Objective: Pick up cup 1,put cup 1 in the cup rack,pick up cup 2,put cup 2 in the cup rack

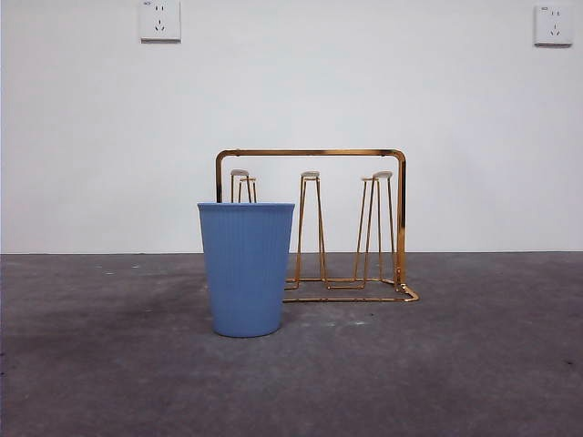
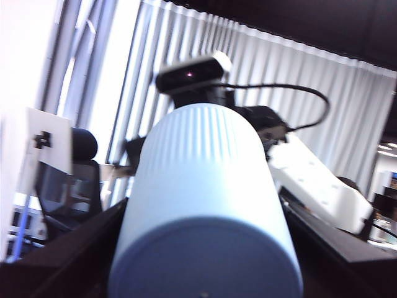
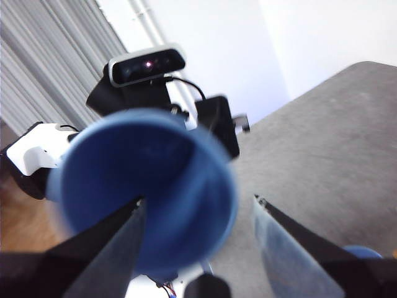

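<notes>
Left gripper (image 2: 201,273) raised and tilted up, jaws clamped on a pale cup (image 2: 205,205), right gripper (image 3: 198,248) jaws spread apart, clasping nothing.

This looks like a robotics lab set up in an office room. A bare white wall (image 1: 364,82) carries two white wall sockets (image 1: 159,20), and the grey speckled table (image 1: 474,364) stands plain before it. Beyond the left claw hang long white pleated curtains (image 2: 310,81) over bright windows, with a black office chair (image 2: 77,180) beside them. Small black and silver cameras (image 3: 147,64) ride on white robot arm housings (image 2: 316,180), cables trailing.
</notes>
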### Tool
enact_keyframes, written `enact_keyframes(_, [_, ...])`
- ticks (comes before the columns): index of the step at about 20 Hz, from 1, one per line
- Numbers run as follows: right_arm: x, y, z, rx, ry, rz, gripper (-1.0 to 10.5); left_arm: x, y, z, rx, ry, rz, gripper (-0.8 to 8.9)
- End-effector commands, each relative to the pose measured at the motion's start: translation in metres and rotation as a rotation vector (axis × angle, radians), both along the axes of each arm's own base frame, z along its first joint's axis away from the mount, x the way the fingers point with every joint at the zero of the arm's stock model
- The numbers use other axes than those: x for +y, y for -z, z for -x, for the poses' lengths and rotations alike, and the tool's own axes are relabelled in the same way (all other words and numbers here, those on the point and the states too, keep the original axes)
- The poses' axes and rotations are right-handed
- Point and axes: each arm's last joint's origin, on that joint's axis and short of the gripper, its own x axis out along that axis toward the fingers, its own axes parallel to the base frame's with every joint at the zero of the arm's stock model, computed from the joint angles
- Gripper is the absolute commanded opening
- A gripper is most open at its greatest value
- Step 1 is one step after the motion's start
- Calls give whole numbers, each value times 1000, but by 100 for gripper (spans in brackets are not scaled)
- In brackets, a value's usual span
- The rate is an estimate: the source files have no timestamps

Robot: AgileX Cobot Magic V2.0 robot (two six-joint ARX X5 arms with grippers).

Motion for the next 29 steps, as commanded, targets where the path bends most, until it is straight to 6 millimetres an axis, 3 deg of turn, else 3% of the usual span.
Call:
enact_keyframes(1, [-10, 1, 9, -29, 21, 28, 284, 4, 0, -3, 4, -21, 1, -8])
enact_keyframes(5, [-26, 5, 27, -29, 152, 114, 284, 9, 5, -11, 41, -65, -38, -8])
enact_keyframes(11, [-46, 15, 51, 3, 494, 373, 284, 14, 9, -23, 110, -203, -158, -8])
enact_keyframes(17, [-52, 21, 58, 31, 629, 508, 282, 12, -17, -35, 144, -395, -370, -8])
enact_keyframes(21, [-53, 26, 57, 85, 645, 563, 281, -5, -40, -61, 237, -380, -512, -8])
enact_keyframes(24, [-53, 26, 56, 90, 657, 571, 281, -25, -45, -88, 301, -361, -591, -8])
enact_keyframes(29, [-53, 27, 56, 92, 658, 571, 281, -60, -23, -130, 358, -401, -727, -8])
